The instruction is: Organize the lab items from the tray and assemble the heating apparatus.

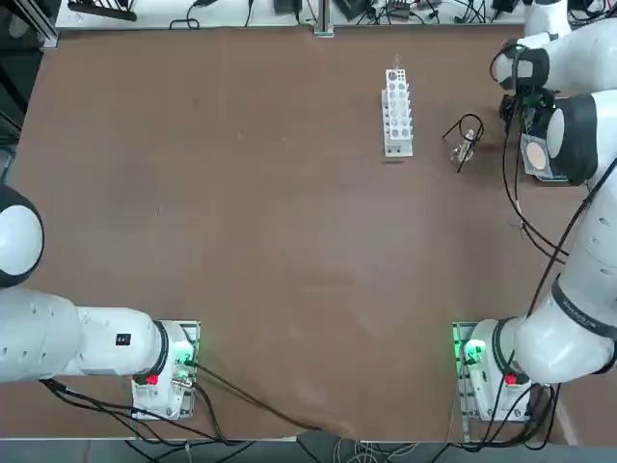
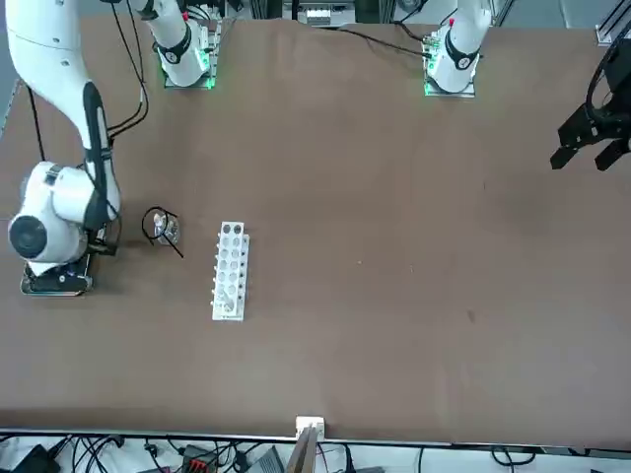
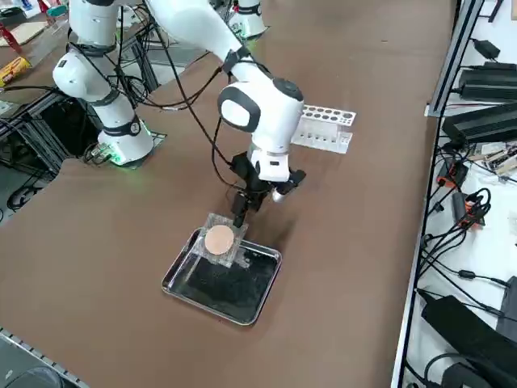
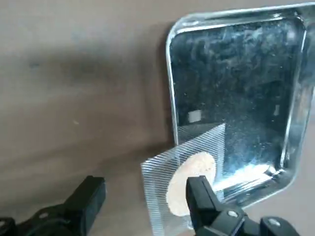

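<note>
Spanning brown table [image 1: 241, 241], cables [image 3: 460, 234] off one edge

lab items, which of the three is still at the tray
The grey mesh with the tan centre, lying over the rim of the silver tray under the open right hand. The tripod and glass burner stand by the white rack.

My right gripper [image 3: 241, 212] hangs with its fingers spread wide over the near end of the tray [image 3: 179, 284], and the mesh [image 3: 219, 240] tilted across that rim lies right under one fingertip [image 4: 203, 195]. Beyond it the tray floor is bare. Behind me stand the tripod [image 1: 465, 141] and burner [image 1: 463, 150], then the rack [image 1: 396, 112]; elsewhere I see open tabletop [image 1: 241, 222].
</note>
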### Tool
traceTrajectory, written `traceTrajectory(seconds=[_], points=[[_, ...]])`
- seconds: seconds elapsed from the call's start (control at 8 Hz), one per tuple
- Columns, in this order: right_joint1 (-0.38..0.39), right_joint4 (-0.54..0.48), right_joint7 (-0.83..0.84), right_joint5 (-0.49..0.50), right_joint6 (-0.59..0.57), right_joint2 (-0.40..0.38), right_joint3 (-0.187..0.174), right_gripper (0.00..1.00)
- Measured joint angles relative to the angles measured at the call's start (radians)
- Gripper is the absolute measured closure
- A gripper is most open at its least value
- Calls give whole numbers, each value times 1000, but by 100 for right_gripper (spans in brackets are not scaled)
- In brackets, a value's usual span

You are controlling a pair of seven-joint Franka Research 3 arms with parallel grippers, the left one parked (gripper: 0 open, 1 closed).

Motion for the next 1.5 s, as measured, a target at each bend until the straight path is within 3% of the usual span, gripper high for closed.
traceTrajectory(seconds=[0.5,1.0,1.25,1.5], points=[[-7,-59,88,-152,29,-1,23,0],[-9,-74,130,-228,30,-1,36,4],[-14,-83,171,-247,31,-1,58,13],[-15,-85,204,-251,31,0,80,13]])
